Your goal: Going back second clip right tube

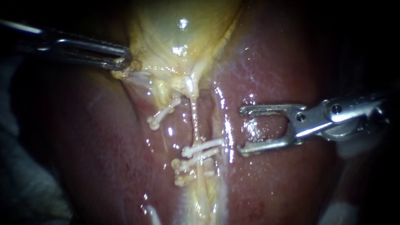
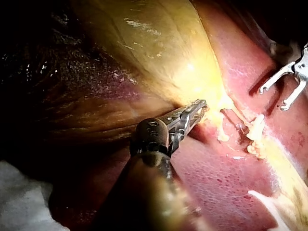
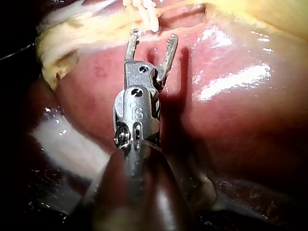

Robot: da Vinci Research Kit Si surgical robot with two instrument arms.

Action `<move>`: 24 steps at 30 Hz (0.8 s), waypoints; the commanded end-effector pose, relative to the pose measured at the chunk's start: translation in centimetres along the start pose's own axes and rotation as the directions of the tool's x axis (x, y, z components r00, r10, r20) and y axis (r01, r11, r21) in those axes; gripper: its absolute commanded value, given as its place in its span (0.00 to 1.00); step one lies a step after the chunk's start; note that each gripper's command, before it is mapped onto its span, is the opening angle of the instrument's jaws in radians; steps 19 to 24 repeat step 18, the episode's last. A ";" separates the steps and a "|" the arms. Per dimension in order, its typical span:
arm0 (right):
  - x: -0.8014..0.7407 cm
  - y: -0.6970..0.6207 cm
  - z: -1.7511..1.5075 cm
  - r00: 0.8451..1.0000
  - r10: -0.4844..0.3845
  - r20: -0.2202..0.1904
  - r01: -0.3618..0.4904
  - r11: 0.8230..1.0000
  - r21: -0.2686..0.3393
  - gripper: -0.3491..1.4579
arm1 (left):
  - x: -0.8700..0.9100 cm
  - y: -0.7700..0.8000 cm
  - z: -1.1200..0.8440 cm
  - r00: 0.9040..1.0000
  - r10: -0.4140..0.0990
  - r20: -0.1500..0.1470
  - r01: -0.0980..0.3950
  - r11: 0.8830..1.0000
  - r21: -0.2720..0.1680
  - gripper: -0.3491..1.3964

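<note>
The liver (image 1: pixel 283 62) fills most of the endoscope view, dark red and wet. The pale yellow gallbladder (image 1: pixel 179 33) lies over it at the top centre. The left instrument (image 1: pixel 123 61) comes in from the upper left, its jaws pinched on the gallbladder's lower edge. In the left wrist view the left instrument (image 2: pixel 198 109) bites into that same yellow tissue. The right instrument (image 1: pixel 241 130) lies over bare liver, jaws spread wide and empty, tips pointing at the clips but apart from them. The right wrist view shows the right instrument (image 3: pixel 154 36) with the same gap. The right tube (image 1: pixel 194 118) runs down from the gallbladder's neck as a thin pale strand. Two white clips (image 1: pixel 203 147) cross it side by side low down, near the right instrument's tips. A single clip (image 1: pixel 164 112) sits higher, to their left.
</note>
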 end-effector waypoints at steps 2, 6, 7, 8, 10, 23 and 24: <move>0.00 0.00 -0.02 1.000 0.000 0.000 0.000 1.000 0.002 0.47 | -0.02 -0.02 0.10 1.000 0.002 0.000 -0.002 1.000 -0.005 0.00; -0.01 -0.01 -0.05 1.000 0.000 0.000 0.000 1.000 0.003 0.47 | -0.05 -0.05 0.24 1.000 0.011 0.005 -0.011 1.000 -0.008 0.00; -0.01 -0.01 -0.05 1.000 0.000 0.000 0.000 1.000 0.003 0.47 | -0.06 -0.06 0.27 1.000 0.012 0.005 -0.012 1.000 -0.006 0.00; -0.01 -0.02 -0.05 1.000 0.000 0.000 0.000 1.000 0.003 0.47 | -0.06 -0.07 0.29 1.000 0.012 0.006 -0.012 1.000 -0.008 0.00; -0.01 -0.02 -0.06 1.000 0.000 0.000 0.000 1.000 0.004 0.47 | -0.06 -0.08 0.32 1.000 0.012 0.007 -0.012 1.000 -0.010 0.00; 0.00 -0.02 -0.05 1.000 0.000 0.000 0.000 1.000 0.003 0.47 | -0.06 -0.09 0.30 1.000 0.013 0.010 -0.013 1.000 -0.010 0.00; 0.00 -0.02 -0.05 1.000 0.000 0.000 0.000 1.000 0.003 0.47 | -0.06 -0.09 0.30 1.000 0.013 0.010 -0.013 1.000 -0.010 0.00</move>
